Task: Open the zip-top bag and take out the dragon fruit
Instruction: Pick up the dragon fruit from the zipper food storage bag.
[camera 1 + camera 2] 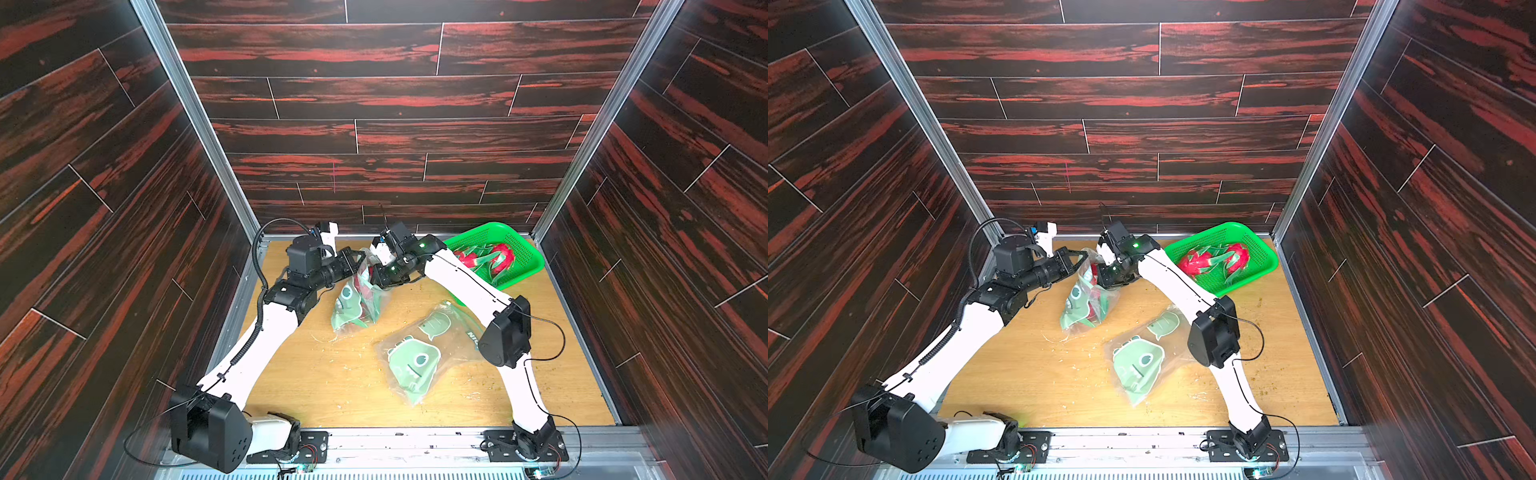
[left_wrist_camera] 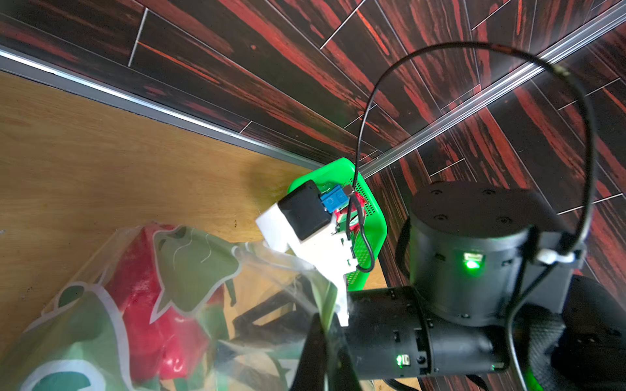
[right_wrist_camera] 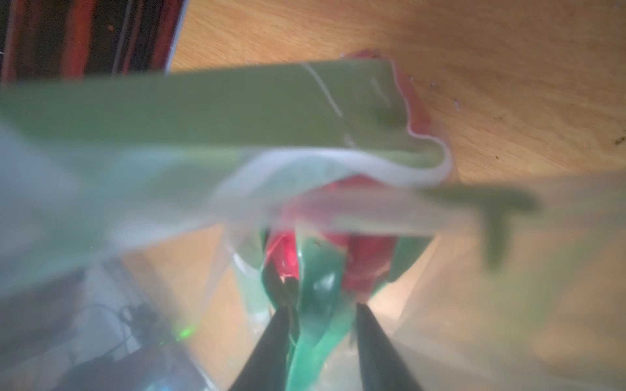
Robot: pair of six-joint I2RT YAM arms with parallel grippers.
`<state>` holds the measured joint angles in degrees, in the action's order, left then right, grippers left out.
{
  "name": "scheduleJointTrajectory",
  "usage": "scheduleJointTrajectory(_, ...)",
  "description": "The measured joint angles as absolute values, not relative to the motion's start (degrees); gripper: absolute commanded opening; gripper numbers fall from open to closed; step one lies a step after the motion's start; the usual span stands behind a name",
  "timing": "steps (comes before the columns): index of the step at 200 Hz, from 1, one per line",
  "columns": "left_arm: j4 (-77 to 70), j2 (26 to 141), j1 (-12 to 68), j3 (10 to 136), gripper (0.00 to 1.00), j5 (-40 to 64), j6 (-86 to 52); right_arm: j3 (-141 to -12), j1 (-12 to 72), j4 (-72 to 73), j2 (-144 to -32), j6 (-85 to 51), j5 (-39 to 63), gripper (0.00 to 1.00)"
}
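Two zip-top bags sit before us. Nearest, low and right of centre in the top views, the empty bag (image 1: pixel 415 361) lies flat on the table (image 1: pixel 332 386). Beyond it our left gripper (image 1: pixel 1081 255) pinches the rim of the fuller bag (image 1: pixel 349 307), holding it up. Our right gripper (image 3: pixel 321 308) reaches inside, jaws part open around a green scale of the bagged dragon fruit (image 3: pixel 369 257). Farthest, at the table's upper right, two loose dragon fruits (image 1: pixel 468 258) (image 1: pixel 502 254) rest in the green basket (image 1: pixel 494 227).
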<state>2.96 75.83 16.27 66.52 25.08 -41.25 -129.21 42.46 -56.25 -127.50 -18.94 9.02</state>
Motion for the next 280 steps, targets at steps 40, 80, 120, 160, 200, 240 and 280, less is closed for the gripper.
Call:
scheduleJointTrajectory(40,2.96,76.14,16.51,66.52,0.00,25.08,-41.25,-128.92,42.61,-56.88,-126.82,-18.39,7.75,0.40)
scheduleJointTrajectory(80,2.96,76.14,16.60,66.52,0.00,25.08,-41.23,-128.92,42.65,-57.06,-126.43,-18.35,7.90,0.40)
scheduleJointTrajectory(120,2.96,76.14,16.69,66.54,0.00,25.08,-41.23,-128.92,42.65,-56.99,-126.48,-18.37,7.97,0.40)
scheduleJointTrajectory(160,2.98,76.14,16.75,66.54,0.00,25.08,-41.19,-128.92,42.65,-56.38,-127.28,-18.44,9.47,0.39)
scheduleJointTrajectory(200,2.98,76.31,16.80,66.54,0.00,25.10,-41.21,-128.95,42.65,-56.12,-128.51,-18.59,9.82,0.39)
scheduleJointTrajectory(240,2.94,76.60,16.84,66.54,0.00,25.10,-41.21,-128.95,42.63,-55.99,-128.75,-18.79,9.91,0.20)
scheduleJointTrajectory(280,2.70,76.62,16.91,66.54,0.00,25.10,-41.21,-128.95,42.76,-54.52,-128.75,-19.29,11.38,0.01)
